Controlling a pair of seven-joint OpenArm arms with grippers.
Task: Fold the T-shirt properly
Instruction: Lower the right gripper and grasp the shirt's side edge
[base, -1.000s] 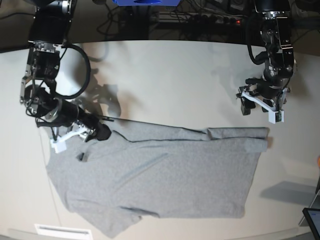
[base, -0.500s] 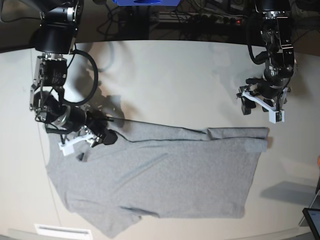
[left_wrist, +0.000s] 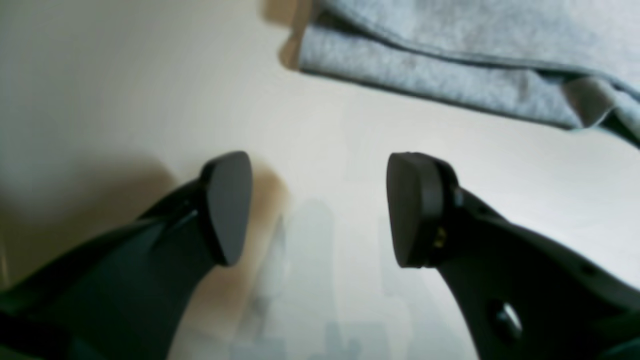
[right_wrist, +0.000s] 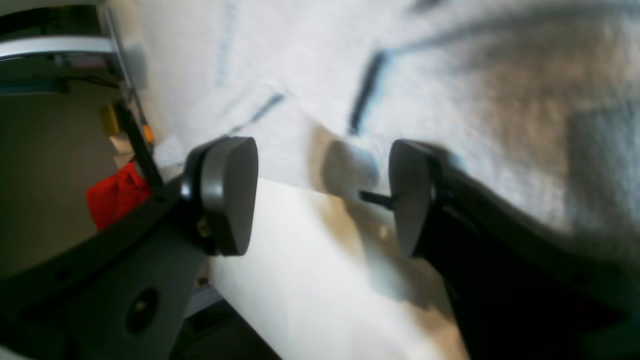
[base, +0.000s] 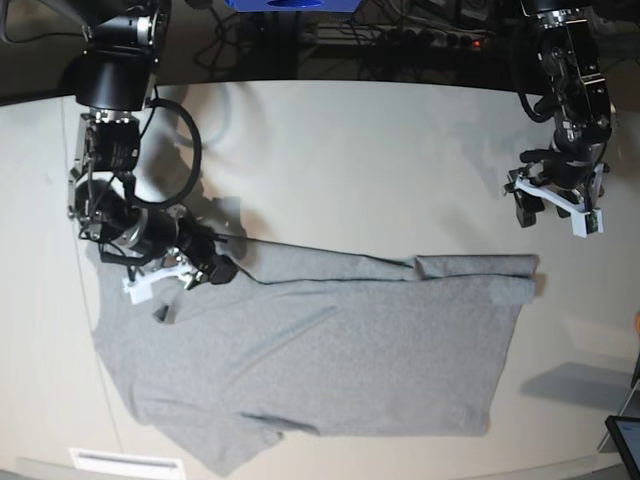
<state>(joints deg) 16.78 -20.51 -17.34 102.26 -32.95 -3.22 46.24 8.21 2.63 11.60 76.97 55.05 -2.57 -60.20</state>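
The grey T-shirt (base: 310, 350) lies spread on the pale table (base: 350, 160), its far edge folded over. Over its left shoulder edge, the right gripper (right_wrist: 322, 195) gapes wide on nothing; its wrist view alone shows blurred dark marks on the cloth. Beyond the shirt's far right corner, the left gripper (left_wrist: 317, 207) hangs wide above bare tabletop.

- the t-shirt (base: 320, 355) is heather-grey, plain side up, spread flat across the lower middle of the base view.
- its upper edge is folded over in a narrow band towards the right.
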